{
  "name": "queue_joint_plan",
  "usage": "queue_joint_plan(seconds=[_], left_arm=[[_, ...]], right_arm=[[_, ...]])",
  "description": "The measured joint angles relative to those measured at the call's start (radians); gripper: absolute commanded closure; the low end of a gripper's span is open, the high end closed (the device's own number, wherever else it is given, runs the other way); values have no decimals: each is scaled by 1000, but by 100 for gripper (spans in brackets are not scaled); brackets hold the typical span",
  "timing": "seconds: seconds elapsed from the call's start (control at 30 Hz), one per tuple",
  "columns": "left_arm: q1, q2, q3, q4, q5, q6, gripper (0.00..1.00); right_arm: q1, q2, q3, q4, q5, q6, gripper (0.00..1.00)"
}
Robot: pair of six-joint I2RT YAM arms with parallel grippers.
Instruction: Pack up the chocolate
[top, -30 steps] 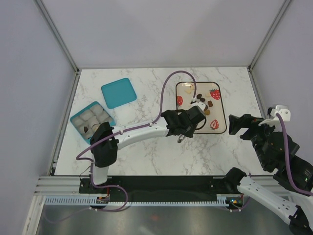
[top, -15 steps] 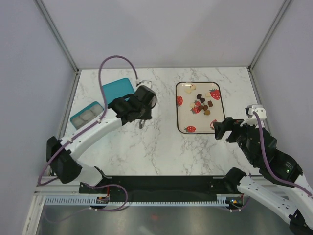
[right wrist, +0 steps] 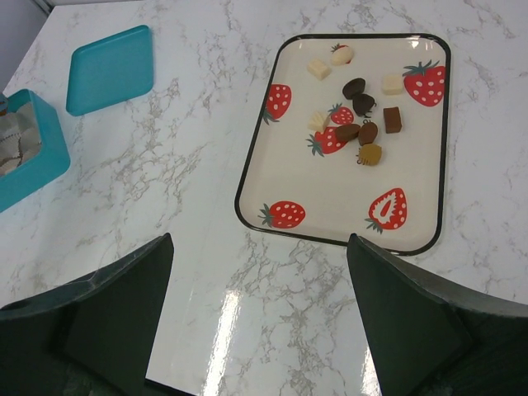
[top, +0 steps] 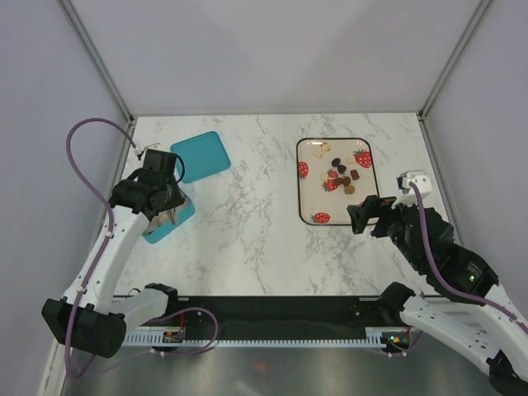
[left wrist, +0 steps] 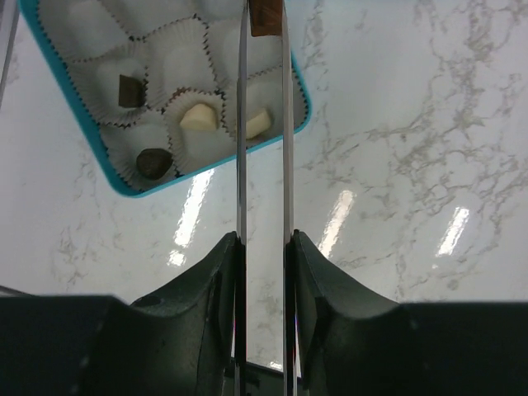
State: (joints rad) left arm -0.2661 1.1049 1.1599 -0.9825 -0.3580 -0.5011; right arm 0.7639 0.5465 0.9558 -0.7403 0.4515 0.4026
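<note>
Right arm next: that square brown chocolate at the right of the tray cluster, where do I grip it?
Grip the square brown chocolate across its two flat opposite sides, descending straight from above with the open right end effector. It lies flat, and the bare tray to its right probably leaves finger room.

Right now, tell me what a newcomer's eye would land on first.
The left gripper holds silver tongs pinching a brown chocolate over the teal box at the left of the table, where four pieces sit in paper cups. To the right, a strawberry-print tray carries the loose chocolates.
</note>
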Motion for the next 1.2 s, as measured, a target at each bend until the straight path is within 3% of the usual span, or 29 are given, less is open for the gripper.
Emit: queue_joint_plan(seconds=[0.23, 1.2], left_arm=[[87, -8, -45, -71, -8, 18, 63], [122, 118, -88, -40, -65, 59, 59]], right_arm=[[0, 0, 0, 6, -27, -14, 5], [0, -13, 0, 19, -25, -33, 5]])
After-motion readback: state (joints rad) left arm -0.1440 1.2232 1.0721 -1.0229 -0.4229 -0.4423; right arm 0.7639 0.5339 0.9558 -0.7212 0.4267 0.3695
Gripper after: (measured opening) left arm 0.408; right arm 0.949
